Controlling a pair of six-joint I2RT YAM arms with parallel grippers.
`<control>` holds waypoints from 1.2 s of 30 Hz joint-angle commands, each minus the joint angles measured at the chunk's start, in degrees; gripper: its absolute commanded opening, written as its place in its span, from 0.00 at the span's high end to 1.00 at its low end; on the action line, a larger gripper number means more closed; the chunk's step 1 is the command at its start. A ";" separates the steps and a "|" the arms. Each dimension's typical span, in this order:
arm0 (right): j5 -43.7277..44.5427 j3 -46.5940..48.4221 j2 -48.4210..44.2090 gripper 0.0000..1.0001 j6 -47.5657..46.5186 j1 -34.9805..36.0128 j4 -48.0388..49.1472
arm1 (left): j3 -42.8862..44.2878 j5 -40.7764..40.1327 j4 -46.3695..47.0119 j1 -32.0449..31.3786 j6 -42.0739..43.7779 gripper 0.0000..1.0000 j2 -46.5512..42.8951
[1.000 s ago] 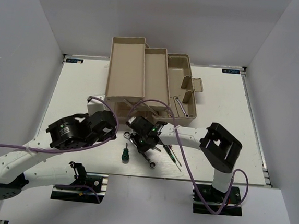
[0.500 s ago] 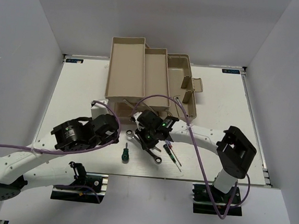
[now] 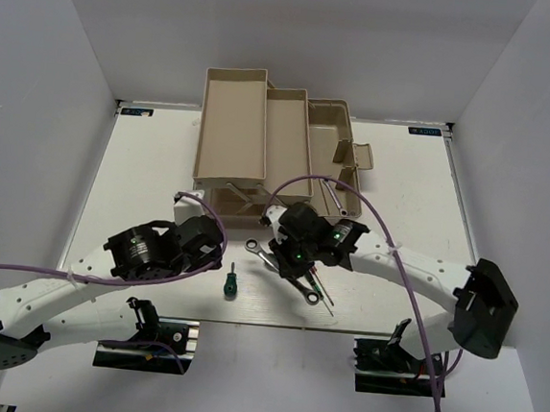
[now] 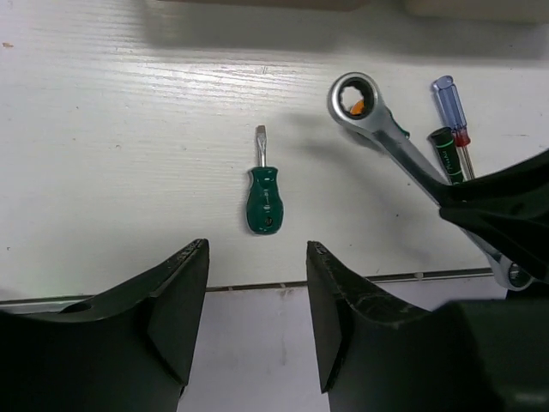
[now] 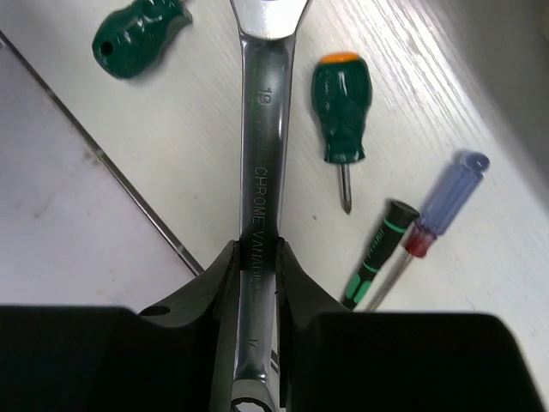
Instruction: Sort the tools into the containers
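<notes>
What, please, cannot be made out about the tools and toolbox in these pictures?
Right wrist view: the wrench has its head cut by the top edge; the right hand hides the shaft of the dark screwdriver.
Left wrist view: the right hand covers the tip of the purple screwdriver.
Top view: anything under the raised trays of the toolbox is hidden.

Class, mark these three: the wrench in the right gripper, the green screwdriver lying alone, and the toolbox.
Wrench (image 5: 262,172): right wrist view, middle of the shaft.
Green screwdriver (image 4: 263,199): left wrist view, on the handle.
Toolbox (image 3: 231,130): top view, bare inner floor.
</notes>
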 commanded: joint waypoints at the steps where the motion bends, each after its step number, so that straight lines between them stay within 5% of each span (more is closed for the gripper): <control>1: -0.16 -0.70 -4.29 1.00 -2.02 -0.99 -0.40 | -1.07 0.56 2.82 0.22 -1.90 0.40 -0.84; 20: 8.70 -6.50 -26.44 1.00 -8.97 -6.88 -4.53 | -2.74 2.15 9.07 0.22 1.44 0.40 5.75; 36: 20.23 -5.98 -27.86 1.00 -14.07 -16.36 3.72 | -6.26 3.73 14.08 0.22 4.17 0.38 8.56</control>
